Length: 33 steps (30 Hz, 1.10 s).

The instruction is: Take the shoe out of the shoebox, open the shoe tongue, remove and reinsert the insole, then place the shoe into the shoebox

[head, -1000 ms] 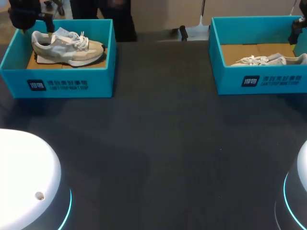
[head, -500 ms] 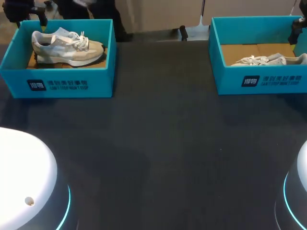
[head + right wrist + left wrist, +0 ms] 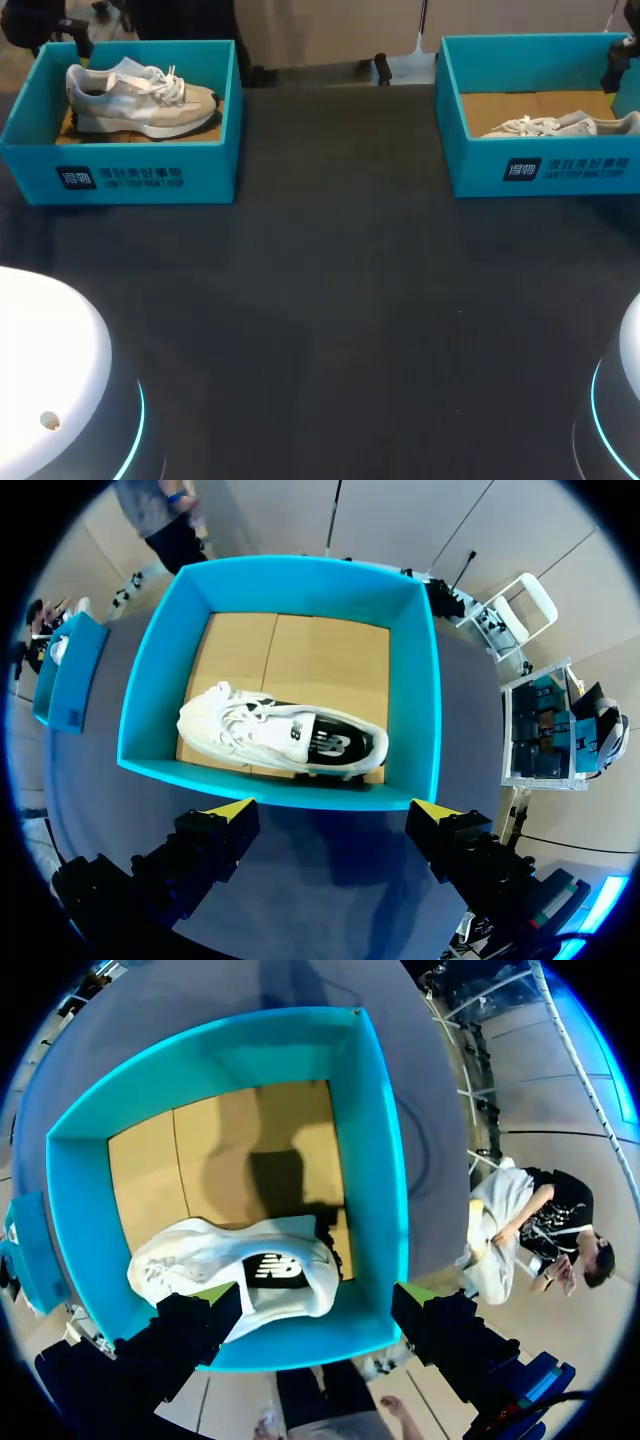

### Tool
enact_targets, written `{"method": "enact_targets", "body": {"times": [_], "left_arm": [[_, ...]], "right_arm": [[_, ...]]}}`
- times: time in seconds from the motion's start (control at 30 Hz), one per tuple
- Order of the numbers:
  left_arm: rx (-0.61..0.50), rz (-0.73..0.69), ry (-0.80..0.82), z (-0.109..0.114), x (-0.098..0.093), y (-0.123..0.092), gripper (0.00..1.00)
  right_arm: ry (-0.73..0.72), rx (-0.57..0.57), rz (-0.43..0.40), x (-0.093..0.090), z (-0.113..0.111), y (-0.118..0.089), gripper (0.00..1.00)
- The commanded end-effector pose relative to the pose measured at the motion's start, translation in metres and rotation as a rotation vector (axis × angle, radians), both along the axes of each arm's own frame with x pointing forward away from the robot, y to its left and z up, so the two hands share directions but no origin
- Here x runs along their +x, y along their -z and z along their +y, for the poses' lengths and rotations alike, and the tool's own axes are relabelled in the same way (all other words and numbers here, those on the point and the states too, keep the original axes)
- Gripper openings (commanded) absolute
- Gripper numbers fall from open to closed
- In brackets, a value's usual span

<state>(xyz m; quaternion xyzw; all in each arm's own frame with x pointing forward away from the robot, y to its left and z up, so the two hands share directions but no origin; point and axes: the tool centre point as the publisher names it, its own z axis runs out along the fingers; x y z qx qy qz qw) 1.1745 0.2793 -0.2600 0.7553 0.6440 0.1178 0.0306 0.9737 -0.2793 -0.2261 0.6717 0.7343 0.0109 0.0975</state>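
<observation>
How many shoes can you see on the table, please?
2: a beige shoe inside the left shoebox and a paler shoe inside the right shoebox. No other shoe shows.

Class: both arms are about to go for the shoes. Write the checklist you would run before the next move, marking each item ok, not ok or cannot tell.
1. Left gripper open: ok.
2. Right gripper open: ok.
3. Left shoe lying uncovered in the left shoebox: ok.
4. Right shoe lying uncovered in the right shoebox: ok.
5. Left gripper lined up to straddle its shoe: cannot tell.
6. Right gripper over its shoe: not ok, the shoe lies ahead of it, beyond the box's near wall.
</observation>
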Motion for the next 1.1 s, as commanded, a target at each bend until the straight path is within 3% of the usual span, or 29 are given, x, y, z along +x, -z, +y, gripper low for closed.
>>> {"method": "enact_targets", "body": {"times": [0.03, 0.47, 0.77, 0.9, 1.1], "left_arm": [[-0.012, 0.013, 0.006, -0.004, -0.001, 0.002, 1.0], [-0.013, 0.044, 0.045, -0.005, 0.037, 0.022, 1.0], [-0.029, 0.118, 0.087, 0.004, 0.042, 0.037, 0.99], [-0.02, 0.133, 0.066, 0.007, 0.046, 0.044, 0.92], [-0.012, 0.145, 0.058, 0.009, 0.046, 0.05, 0.64]], "right_arm": [[0.0, 0.0, 0.0, 0.0, 0.0, 0.0, 1.0], [0.0, 0.0, 0.0, 0.0, 0.0, 0.0, 1.0], [0.0, 0.0, 0.0, 0.0, 0.0, 0.0, 1.0], [0.0, 0.0, 0.0, 0.0, 0.0, 0.0, 1.0], [0.0, 0.0, 0.0, 0.0, 0.0, 0.0, 1.0]]}}
